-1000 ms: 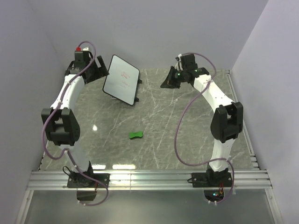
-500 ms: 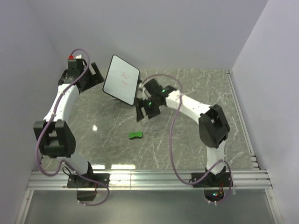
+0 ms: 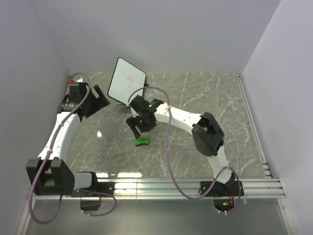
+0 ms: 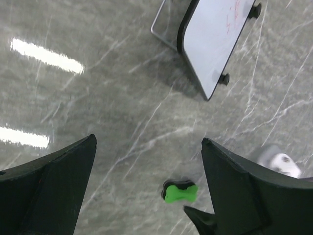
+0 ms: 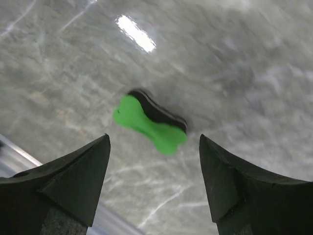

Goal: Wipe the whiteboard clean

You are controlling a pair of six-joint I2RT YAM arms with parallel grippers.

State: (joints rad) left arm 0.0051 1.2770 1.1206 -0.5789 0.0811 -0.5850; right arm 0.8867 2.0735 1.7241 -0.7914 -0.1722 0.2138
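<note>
The whiteboard [image 3: 126, 81] stands on the grey marble tabletop [image 3: 210, 98] close to the far edge, toward the far-left corner. It leans back on its black stand, with its white face turned toward the near edge. Some faint red marks show on the face, and the left wrist view [image 4: 217, 41] shows them too.

The green eraser [image 3: 143, 142] lies flat on the tabletop, a little left of the middle and nearer to the near edge than the board is, well apart from the board.

The right arm reaches across to the left, and the right gripper [image 3: 138, 129] hangs just above the eraser. Its two fingers are spread wide. In the right wrist view the eraser [image 5: 149, 125] shows between them, a little blurred, and neither finger touches it.

The left gripper [image 3: 99, 96] is near the left edge, beside the board on its left and not touching it. Its fingers [image 4: 54, 181] are also spread apart with nothing between them; below them are the bare tabletop and, further away, the eraser [image 4: 180, 192].
</note>
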